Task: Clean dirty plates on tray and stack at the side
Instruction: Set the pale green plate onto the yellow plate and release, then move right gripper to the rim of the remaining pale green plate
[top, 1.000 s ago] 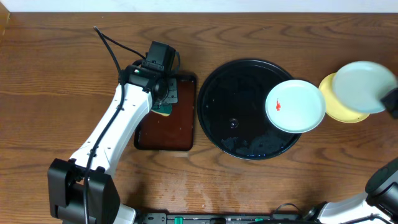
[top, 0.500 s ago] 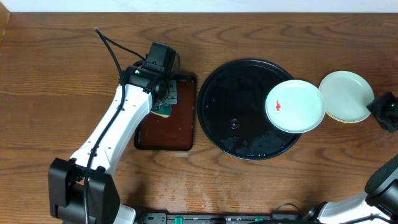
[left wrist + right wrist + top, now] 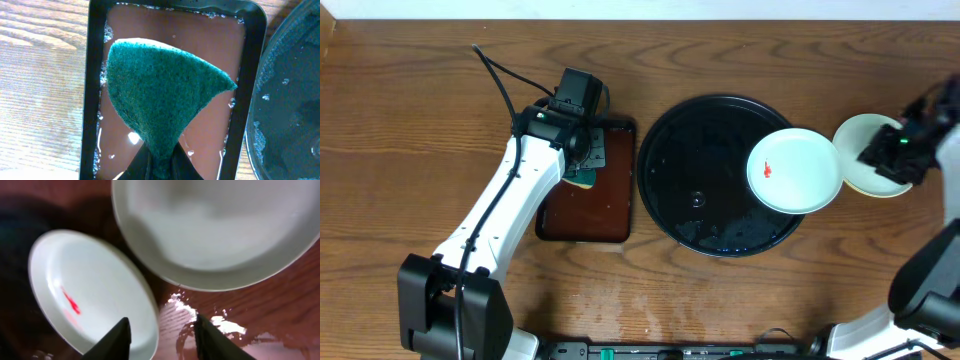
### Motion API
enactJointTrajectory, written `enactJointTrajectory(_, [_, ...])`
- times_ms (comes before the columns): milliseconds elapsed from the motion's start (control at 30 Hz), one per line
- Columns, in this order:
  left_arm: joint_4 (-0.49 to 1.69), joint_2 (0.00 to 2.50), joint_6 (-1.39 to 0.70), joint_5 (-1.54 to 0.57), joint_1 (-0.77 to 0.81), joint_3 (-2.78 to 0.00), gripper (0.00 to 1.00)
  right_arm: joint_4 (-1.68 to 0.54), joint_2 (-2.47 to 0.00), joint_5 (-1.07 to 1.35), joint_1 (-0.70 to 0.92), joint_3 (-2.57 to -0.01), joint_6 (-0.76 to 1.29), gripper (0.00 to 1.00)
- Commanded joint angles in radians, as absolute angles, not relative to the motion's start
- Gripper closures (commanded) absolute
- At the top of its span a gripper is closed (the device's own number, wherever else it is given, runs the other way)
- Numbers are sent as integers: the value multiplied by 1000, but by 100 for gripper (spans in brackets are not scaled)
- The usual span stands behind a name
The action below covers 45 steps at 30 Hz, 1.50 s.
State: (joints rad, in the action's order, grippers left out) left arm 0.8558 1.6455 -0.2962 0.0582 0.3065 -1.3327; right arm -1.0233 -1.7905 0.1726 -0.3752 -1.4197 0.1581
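Pinching a green sponge [image 3: 160, 95], left jaws clamped; right jaws apart, empty, above plates [image 3: 215, 230].

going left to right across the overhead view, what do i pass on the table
brown rectangular tray -> black round tray -> plate with a red smear, on that tray's right side -> stacked plates
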Motion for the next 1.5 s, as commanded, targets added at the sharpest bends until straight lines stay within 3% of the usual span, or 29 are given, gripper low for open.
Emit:
enactJointTrajectory(0, [859,1647,-313,60,304,-1328,92,-1034,-1781,-9,-300,-1409,133,68])
enactJointTrajectory(33, [861,1647,-313,60,304,-1328,93,-1033,-1781,-45,-273,-1399,133,74])
enactJointTrajectory(100, [862,1647,-313,60,304,-1328,92,-1028,-1781,-75,-243,-1387,133,76])
enactJointTrajectory(233, [862,1647,-313,60,304,-1328,92,-983,-1781,-81,-203,-1351,133,72])
enactJointTrajectory(633, [867,1647,-313,60,304,-1328,92,-845,-1781,-78,-216,-1230,133,72])
enactJointTrajectory(967, [867,1647,-313,60,304,-1328,92,-848,-1781,-78,-215,-1227,133,88])
enactJointTrajectory(1100, [866,1647,-313,60,304,-1328,92,-841,-1781,-77,-215,-1208,133,81])
enactJointTrajectory(1267, [867,1647,-313,60,304,-1328,92,-800,-1781,-31,-215,-1184,133,99])
enactJointTrajectory(1467, [866,1647,-313,60,304,-1328,92,-801,-1777,180,-215,-1211,133,99])
